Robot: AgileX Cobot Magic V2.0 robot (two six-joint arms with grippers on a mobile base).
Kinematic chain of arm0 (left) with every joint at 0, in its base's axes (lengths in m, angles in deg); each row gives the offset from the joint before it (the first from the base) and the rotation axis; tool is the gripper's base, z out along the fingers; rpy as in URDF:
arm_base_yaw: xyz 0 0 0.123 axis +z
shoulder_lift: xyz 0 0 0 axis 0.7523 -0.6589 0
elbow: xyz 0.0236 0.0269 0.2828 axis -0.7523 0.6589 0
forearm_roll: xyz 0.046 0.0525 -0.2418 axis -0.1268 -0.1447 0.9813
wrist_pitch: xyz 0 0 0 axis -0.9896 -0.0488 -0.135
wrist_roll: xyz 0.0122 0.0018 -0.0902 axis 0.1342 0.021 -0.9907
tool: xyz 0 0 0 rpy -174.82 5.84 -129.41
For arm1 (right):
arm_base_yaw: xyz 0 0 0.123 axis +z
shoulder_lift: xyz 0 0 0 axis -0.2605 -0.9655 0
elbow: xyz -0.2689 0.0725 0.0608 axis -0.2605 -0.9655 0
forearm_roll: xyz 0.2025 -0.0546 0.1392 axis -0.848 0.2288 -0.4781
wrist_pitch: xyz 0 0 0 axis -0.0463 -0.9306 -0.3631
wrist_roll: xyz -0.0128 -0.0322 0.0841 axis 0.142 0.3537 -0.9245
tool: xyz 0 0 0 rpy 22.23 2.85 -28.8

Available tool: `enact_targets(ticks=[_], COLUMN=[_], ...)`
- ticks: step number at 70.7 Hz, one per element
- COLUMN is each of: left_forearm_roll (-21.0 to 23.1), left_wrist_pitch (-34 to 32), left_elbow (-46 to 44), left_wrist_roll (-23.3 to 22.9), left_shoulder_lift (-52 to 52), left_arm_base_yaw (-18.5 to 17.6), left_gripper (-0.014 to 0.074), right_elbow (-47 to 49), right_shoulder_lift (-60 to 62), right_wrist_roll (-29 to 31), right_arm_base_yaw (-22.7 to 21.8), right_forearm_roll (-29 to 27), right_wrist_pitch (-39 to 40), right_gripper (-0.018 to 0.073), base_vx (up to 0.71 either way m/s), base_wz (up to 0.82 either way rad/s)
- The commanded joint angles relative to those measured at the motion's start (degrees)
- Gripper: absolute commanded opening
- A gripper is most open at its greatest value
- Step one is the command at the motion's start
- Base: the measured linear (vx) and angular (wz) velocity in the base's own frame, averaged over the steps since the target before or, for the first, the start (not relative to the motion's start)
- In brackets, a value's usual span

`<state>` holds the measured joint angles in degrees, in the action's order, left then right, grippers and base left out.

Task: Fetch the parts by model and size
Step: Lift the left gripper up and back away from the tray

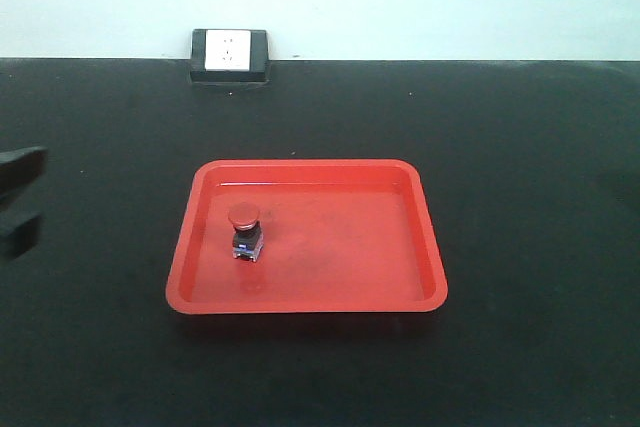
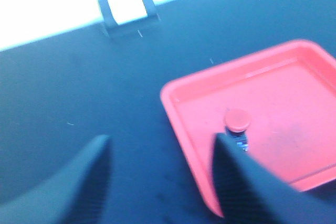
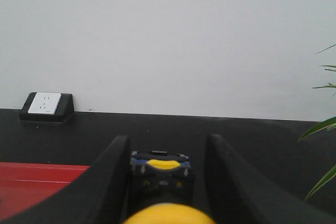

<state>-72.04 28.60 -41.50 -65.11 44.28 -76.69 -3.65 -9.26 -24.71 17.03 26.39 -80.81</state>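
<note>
A red-capped switch [image 1: 244, 232] with a black-and-blue base stands upright in the left half of the red tray [image 1: 310, 303]. In the left wrist view the same switch [image 2: 237, 124] shows just past the right finger, inside the tray [image 2: 178, 121]. My left gripper [image 2: 161, 138] hovers open over the table left of the tray with nothing in it; it shows as dark fingers [image 1: 20, 202] at the front view's left edge. My right gripper [image 3: 167, 141] is shut on the yellow-capped switch [image 3: 163, 165], cap toward the camera. This gripper is outside the front view.
A white wall socket in a black housing [image 1: 229, 55] sits at the black table's back edge, also seen from the right wrist [image 3: 46, 106]. Green plant leaves [image 3: 323, 124] reach in at the far right. A corner of the red tray [image 3: 31, 187] lies left of my right gripper.
</note>
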Motion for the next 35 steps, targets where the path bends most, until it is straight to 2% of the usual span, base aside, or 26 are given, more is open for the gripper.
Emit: enact_targets(ticks=[1,11,28,35], left_forearm_roll=[-1.53,-1.53,-1.25,-1.25], left_wrist_pitch=[-3.36,-2.39,-2.09,-1.89], left_elbow=[2.09,7.1,13.64,15.2], left_wrist_roll=[-0.19,-0.14,1.16,1.15], left_shoulder_lift=[6.15,14.79,26.43,29.73], left_arm_base_yaw=[-0.03,-0.03,-0.03,-0.03], left_gripper=[0.0184,-0.0007,-0.0006,-0.0006], right_elbow=[1.53,1.53,1.53,1.53], right_shoulder_lift=[-0.51,-0.51,-0.51,-0.73], right_wrist_roll=[-0.02,-0.02,-0.02,-0.02], right_arm_base_yaw=[-0.38,-0.38,-0.31,1.77], right_forearm_roll=[0.27,0.21,0.21,-0.46], right_wrist_pitch=[4.67,4.61,4.74,5.9], right_gripper=[-0.0008,-0.0008,-0.0008,-0.0008], base_vx=[0.0,0.0,0.0,0.0], base_wz=[0.0,0.0,0.0,0.0])
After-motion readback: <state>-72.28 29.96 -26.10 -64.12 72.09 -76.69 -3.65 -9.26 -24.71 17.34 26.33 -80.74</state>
